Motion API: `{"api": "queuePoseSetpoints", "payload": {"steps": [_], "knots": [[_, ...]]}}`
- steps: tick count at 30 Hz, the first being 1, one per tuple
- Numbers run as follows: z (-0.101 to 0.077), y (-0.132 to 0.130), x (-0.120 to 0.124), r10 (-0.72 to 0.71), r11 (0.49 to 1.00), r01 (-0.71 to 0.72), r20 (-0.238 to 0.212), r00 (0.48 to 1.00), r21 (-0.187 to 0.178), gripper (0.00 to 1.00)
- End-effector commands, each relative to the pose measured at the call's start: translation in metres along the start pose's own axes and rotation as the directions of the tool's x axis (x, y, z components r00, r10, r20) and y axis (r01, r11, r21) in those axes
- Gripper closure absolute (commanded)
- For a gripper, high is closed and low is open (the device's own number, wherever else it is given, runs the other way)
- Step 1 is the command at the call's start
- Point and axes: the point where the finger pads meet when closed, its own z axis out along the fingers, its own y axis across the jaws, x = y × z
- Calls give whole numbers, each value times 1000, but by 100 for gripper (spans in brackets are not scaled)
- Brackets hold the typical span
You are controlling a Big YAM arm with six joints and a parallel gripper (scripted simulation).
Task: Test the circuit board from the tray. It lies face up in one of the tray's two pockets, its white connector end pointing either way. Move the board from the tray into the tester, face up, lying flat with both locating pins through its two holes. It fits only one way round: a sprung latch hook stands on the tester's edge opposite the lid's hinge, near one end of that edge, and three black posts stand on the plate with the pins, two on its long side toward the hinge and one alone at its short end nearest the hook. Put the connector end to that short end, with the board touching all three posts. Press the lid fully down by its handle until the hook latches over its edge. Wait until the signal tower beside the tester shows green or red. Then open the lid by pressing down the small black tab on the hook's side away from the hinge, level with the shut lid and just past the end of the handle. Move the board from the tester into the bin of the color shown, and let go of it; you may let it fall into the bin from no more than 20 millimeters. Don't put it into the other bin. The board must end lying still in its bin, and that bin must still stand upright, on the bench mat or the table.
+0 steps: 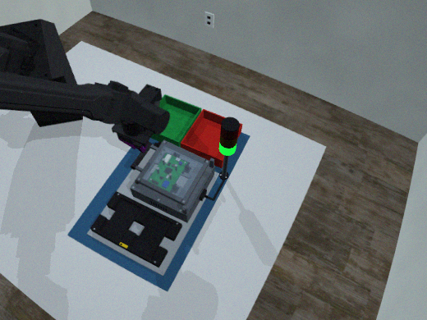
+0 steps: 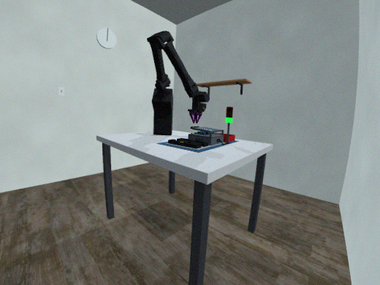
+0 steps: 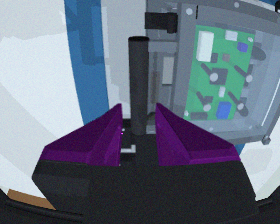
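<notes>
Tool (image 2: 195, 120) hangs above the tester's (image 1: 164, 196) handle side, purple fingers pointing down, not touching anything. Fingers are partly drawn in with a gap between them, nothing gripped. In the wrist view the lid's black handle bar (image 3: 139, 78) runs lengthwise through that gap, below the fingertips.

Circuit board (image 1: 168, 172) is inside the tester, face up under the clear lid (image 1: 145, 175), which is down flat. White connector end (image 1: 168, 158) points toward the bins. Small black block (image 3: 161, 22) sits at the lid's edge just past the far end of the handle; can't make out its detail.

Signal tower (image 1: 229, 136) stands beside the tester on the red-bin side, showing green.

Green bin (image 1: 181, 120) and red bin (image 1: 207, 134) sit side by side, upright, touching each other, just behind the tester. Arm's wrist hides the near corner of the green bin in the top view. What shows of both bins has nothing in it.

Black tray (image 1: 123, 218) lies in front of the tester on the same grey base plate (image 1: 164, 266); one pocket shows a pale square opening, and no board lies in either pocket. Everything rests on a blue bench mat (image 1: 88, 221) on the white counter (image 1: 263, 151).

Arm's pedestal (image 2: 162, 116) stands at the counter's far corner, well apart from the mat; the arm (image 2: 179, 66) reaches up and over, down to the tester.
</notes>
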Motion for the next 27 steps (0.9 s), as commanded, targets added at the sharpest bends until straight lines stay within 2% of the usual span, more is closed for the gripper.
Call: {"api": "queuePoseSetpoints", "payload": {"steps": [1, 9, 27], "knots": [[1, -3, 5, 8, 1000, -8, -3, 1000, 5, 74], [2, -3, 5, 7, 1000, -7, -2, 1000, 5, 74], [19, -2, 4, 3, 1000, -3, -2, 1000, 3, 74]]}}
